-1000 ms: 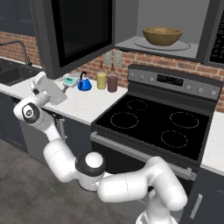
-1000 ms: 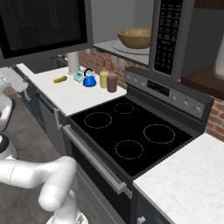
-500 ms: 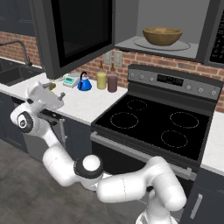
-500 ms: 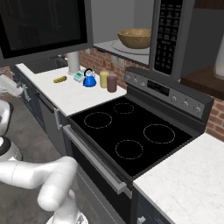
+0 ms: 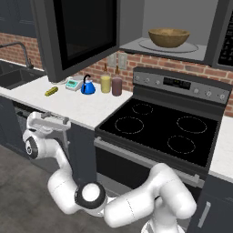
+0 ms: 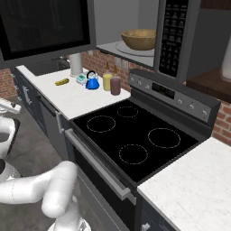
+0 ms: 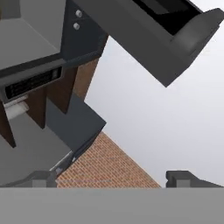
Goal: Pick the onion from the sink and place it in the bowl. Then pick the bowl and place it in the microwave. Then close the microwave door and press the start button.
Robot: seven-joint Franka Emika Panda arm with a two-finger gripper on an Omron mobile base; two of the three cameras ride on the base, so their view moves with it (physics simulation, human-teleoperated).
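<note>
— Where is the bowl (image 5: 169,37) right now?

— It sits inside the microwave (image 5: 173,25), on the round glass plate, up above the stove (image 5: 159,132). I cannot see into it from here, so I cannot tell if the onion is in there.

— Is the door shut?

— No. The microwave door (image 5: 77,34) hangs wide open, swung out to the left over the counter (image 5: 68,104). I think closing it is the next job, and then the start button.

— Why is the arm so low?

— The gripper (image 5: 51,119) is down by the counter's front edge, under the open door. My guess is it is getting round to the door's far side so it can push the door shut.

— Is the claw holding anything?

— No — its two tips stand far apart with nothing between them. In the hand view it looks up at the underside of the door.
</note>
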